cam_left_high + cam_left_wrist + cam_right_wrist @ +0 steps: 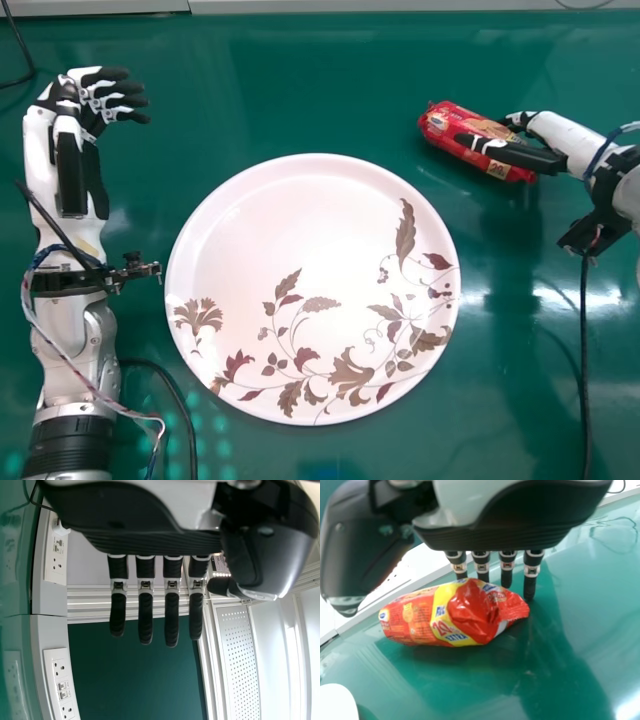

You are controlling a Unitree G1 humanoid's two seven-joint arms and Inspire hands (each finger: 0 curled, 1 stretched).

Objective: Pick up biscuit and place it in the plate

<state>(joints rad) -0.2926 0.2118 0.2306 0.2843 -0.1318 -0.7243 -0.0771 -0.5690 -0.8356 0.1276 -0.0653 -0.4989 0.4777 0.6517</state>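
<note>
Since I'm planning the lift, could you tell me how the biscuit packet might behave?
The biscuit packet may roll if nudged, given its rounded, tube-like body. Its glossy surface could be slippery, and the crumpled end will probably give.

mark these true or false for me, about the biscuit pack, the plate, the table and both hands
1. The biscuit pack is already on the plate. False: it is off the plate, out to the right.
2. The right hand is at the biscuit pack, its fingers on the pack's far side in the head view. True.
3. The plate is plain white all over. False: leaves and flowers in brown and dark red decorate part of it.
4. The left hand holds nothing. True.
5. The tabletop is bright yellow. False: it is green.
</note>
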